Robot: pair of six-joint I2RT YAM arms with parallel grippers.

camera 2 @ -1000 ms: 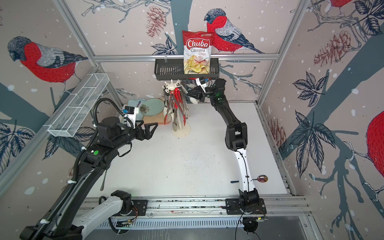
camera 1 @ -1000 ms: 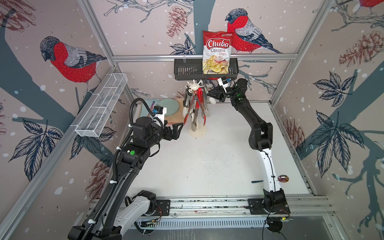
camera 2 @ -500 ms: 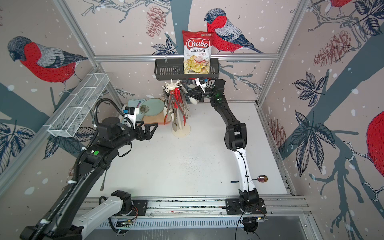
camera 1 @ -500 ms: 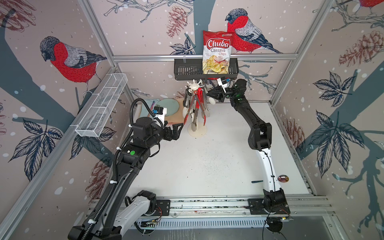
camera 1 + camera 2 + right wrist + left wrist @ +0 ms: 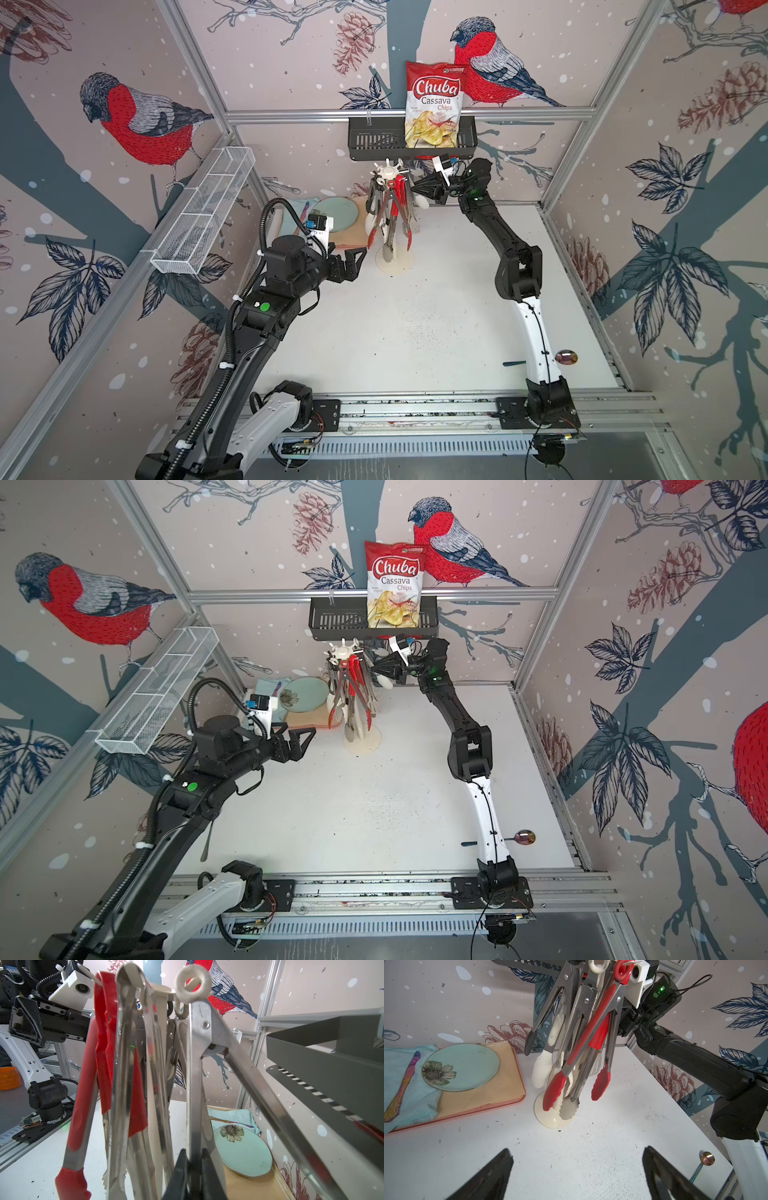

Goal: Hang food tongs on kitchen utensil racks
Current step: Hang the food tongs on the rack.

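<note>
Our right gripper (image 5: 194, 1159) pinches one arm of the steel tongs (image 5: 194, 1084) beside the rack (image 5: 548, 1120), where the other tongs (image 5: 601, 1030) hang. Our left gripper (image 5: 577, 1150) hovers spread wide and empty to the left of the rack.

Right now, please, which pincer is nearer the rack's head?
Right. The right pincer is beside the head, shut on tongs; the left pincer is open, about as high, off to the rack's left.
</note>
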